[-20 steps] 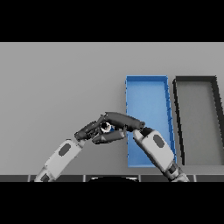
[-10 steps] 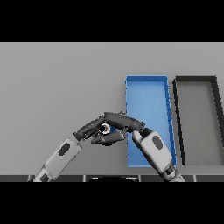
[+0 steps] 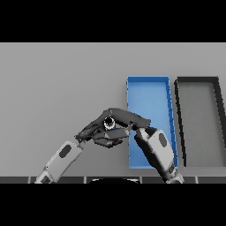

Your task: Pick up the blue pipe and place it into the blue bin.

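Observation:
The blue pipe [image 3: 112,124] is a short tube with its pale open end facing me, just left of the blue bin [image 3: 148,90]. My right hand [image 3: 130,118] reaches in from the lower right and is shut on it, fingers stretched over the top and thumb underneath. The pipe sits a little above the table. My left hand [image 3: 90,130] comes in from the lower left and lies close against the pipe's left side with relaxed, open fingers. My right forearm hides part of the bin's near end.
A black bin [image 3: 198,121] of about the same size stands right of the blue one. The grey table [image 3: 57,84] stretches away to the left and back.
The pipe and the right hand's fingers have risen slightly. Both arms stay almost where they were.

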Available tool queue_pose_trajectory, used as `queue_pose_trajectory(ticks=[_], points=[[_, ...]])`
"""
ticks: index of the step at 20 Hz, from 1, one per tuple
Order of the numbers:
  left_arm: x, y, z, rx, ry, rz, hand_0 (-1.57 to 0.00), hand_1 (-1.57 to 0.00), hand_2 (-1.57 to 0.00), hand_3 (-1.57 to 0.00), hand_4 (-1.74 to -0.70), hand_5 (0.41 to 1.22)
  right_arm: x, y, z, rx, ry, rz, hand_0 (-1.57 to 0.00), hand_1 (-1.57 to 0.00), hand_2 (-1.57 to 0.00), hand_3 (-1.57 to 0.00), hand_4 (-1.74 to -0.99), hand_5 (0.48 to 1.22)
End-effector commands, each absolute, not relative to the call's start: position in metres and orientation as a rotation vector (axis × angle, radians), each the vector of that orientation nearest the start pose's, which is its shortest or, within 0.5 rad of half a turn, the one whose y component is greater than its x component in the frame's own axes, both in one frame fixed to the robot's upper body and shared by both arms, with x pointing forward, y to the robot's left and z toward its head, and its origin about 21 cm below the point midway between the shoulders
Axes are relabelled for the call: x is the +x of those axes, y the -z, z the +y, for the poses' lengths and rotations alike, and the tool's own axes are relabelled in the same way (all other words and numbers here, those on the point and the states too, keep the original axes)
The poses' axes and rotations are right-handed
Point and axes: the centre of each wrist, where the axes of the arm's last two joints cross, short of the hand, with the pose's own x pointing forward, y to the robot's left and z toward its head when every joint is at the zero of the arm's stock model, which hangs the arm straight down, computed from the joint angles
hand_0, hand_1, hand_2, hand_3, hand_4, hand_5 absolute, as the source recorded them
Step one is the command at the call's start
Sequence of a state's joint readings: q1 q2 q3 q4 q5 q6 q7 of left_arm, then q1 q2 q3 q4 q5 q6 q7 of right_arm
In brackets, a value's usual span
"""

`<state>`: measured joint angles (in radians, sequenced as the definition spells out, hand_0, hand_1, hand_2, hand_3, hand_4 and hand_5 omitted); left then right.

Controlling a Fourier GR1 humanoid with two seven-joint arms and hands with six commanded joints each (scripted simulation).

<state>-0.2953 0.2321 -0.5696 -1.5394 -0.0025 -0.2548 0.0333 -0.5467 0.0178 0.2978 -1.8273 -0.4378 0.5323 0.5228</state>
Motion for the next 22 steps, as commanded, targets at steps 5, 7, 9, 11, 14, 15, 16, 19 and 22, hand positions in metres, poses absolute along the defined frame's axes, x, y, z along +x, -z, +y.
queue_pose_trajectory(ticks=[5,7,9,11,14,15,16,19,22], points=[[0.265,-0.038,0.124,-0.430,0.995,-1.512,0.00,0.00,0.00,0.00,-0.92,0.503,0.287,-0.243,-0.106,0.981,-0.873,-1.612,-1.57,-1.57,-1.57,-1.57,-1.689,1.171],[0.266,-0.039,0.122,-0.420,1.000,-1.506,0.00,0.00,0.00,0.00,-0.92,0.503,0.294,-0.282,-0.113,1.025,-0.819,-1.674,-1.57,-1.57,-1.57,-1.57,-1.707,1.141],[0.267,-0.039,0.123,-0.424,1.013,-1.525,0.00,0.00,0.00,0.00,-0.91,0.502,0.301,-0.311,-0.122,0.992,-0.801,-1.775,-1.57,-1.57,-1.57,-1.57,-1.720,1.127],[0.264,-0.039,0.127,-0.432,1.006,-1.545,0.00,0.00,0.00,0.00,-0.91,0.499,0.311,-0.328,-0.133,0.933,-0.724,-1.833,-1.57,-1.57,-1.57,-1.57,-1.727,1.113],[0.262,-0.040,0.130,-0.443,1.002,-1.539,0.00,0.00,0.00,0.00,-0.91,0.491,0.334,-0.340,-0.152,0.742,-0.590,-1.882,-1.57,-1.57,-1.57,-1.57,-1.734,1.127],[0.260,-0.042,0.132,-0.447,1.003,-1.546,0.00,0.00,0.00,0.00,-0.91,0.491,0.344,-0.338,-0.162,0.699,-0.534,-1.870,-1.57,-1.57,-1.57,-1.57,-1.735,1.131],[0.260,-0.042,0.133,-0.444,0.998,-1.545,0.00,0.00,0.00,0.00,-0.91,0.490,0.354,-0.332,-0.174,0.618,-0.518,-1.853,-1.57,-1.57,-1.57,-1.57,-1.736,1.135],[0.265,-0.042,0.135,-0.434,0.981,-1.523,0.00,0.00,0.00,0.00,-0.91,0.489,0.375,-0.303,-0.201,0.494,-0.407,-1.749,-1.57,-1.57,-1.57,-1.57,-1.739,1.124],[0.267,-0.041,0.133,-0.423,0.984,-1.508,0.00,0.00,0.00,0.00,-0.89,0.487,0.379,-0.260,-0.220,0.425,-0.325,-1.630,-1.57,-1.57,-1.57,-1.57,-1.740,1.121]])
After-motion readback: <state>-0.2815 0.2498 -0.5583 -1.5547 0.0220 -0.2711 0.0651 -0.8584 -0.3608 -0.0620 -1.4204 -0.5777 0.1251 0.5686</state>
